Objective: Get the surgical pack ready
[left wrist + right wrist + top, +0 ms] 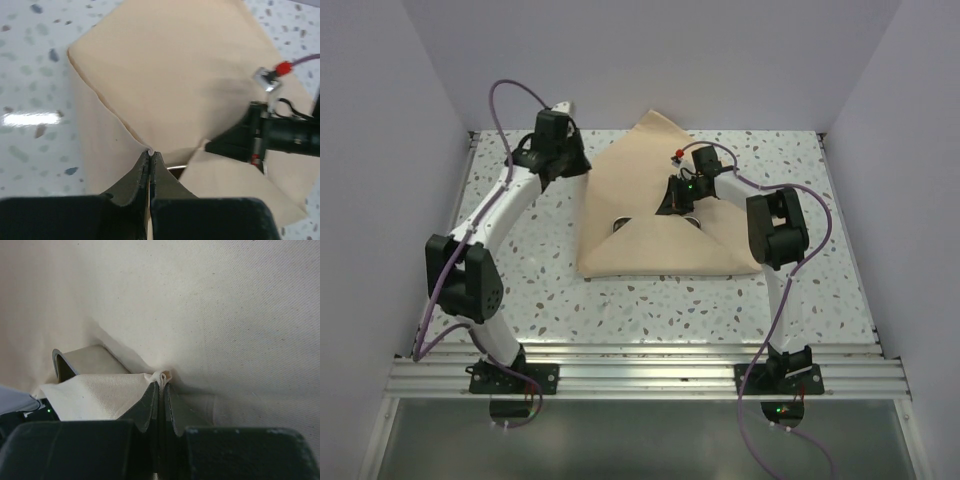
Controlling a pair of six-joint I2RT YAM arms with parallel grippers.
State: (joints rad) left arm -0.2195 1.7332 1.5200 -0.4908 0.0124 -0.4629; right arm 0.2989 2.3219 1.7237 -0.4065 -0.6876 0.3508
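Wrap (660, 250) lies mid-bench (520, 270), its front flap folded inward over the tray (85, 360). Only two steel corners of the tray show under the flap. Left gripper (150, 155) is closed, pinching the wrap's edge on the pack's left side. Right gripper (161, 385) is closed, nipping a fold of wrap at the pack's middle, just beside an exposed tray corner.
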